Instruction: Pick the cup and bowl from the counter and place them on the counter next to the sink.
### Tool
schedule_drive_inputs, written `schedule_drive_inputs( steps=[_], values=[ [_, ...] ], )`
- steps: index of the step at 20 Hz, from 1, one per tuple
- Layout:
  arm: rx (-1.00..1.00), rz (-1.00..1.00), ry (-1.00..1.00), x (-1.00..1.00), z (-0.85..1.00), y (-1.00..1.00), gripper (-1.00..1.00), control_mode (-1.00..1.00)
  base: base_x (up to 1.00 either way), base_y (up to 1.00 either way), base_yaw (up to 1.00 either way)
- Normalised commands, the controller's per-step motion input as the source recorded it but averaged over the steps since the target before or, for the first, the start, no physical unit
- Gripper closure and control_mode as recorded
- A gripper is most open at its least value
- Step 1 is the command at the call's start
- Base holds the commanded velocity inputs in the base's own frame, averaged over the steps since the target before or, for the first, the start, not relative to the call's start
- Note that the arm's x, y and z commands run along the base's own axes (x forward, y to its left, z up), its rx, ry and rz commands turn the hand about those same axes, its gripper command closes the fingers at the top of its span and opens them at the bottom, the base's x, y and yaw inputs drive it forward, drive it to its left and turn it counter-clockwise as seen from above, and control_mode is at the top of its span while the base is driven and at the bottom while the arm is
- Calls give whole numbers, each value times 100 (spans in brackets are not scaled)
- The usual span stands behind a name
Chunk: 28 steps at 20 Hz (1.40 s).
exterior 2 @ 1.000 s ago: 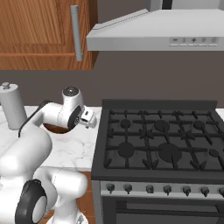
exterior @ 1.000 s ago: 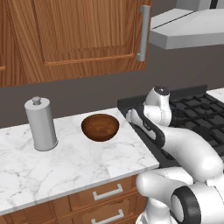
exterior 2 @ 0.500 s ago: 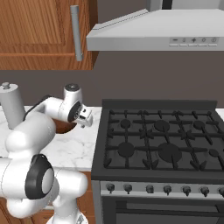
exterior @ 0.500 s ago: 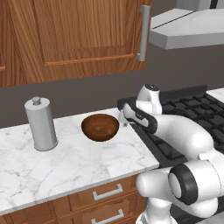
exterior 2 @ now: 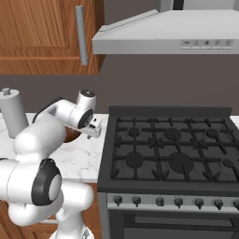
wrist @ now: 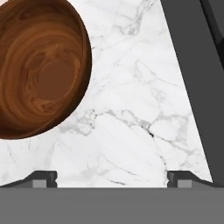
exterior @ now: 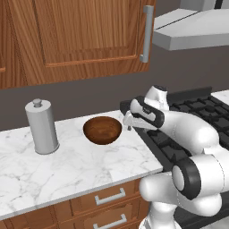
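The dark reddish-brown wooden bowl (exterior: 102,129) sits upright on the white marble counter (exterior: 80,165), near the stove. My gripper (exterior: 127,121) hangs just to the right of the bowl, above the counter's right end, pointing down. In the hand view the bowl (wrist: 39,70) fills the upper left, and my gripper (wrist: 112,177) is open over bare counter (wrist: 131,109) beside it with nothing between the fingertips (wrist: 43,178). From the right base view my arm hides most of the bowl (exterior 2: 72,134) behind the gripper (exterior 2: 93,130). The cup and the sink are out of view.
A tall grey canister (exterior: 41,127) stands on the counter left of the bowl. The black gas stove (exterior 2: 172,149) borders the counter on the right, under a grey range hood (exterior 2: 163,35). Wooden wall cabinets with a long handle (exterior: 146,33) hang above.
My arm has swung left from the stove's edge toward the bowl, bringing the gripper close beside it. The gripper stays open. The bowl and canister have not moved.
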Motion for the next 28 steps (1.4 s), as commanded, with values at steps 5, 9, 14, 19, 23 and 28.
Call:
schedule_drive_inputs(
  steps=[5, 9, 14, 19, 23, 28],
  values=[
    [10, 0, 0, -1, 0, -4, -100, -100, 0, 0, 0],
    [1, -3, 0, 6, 0, 0, -100, -100, 0, 0, 0],
    [0, -6, 9, 36, 0, 17, -100, -100, 0, 0, 0],
    [0, -5, 9, 23, 5, 18, -100, -100, 0, 0, 0],
    [0, -2, 6, 27, 0, 15, -100, -100, 0, 0, 0],
    [0, -1, 6, 40, 0, 28, -100, -100, 0, 0, 0]
  ],
)
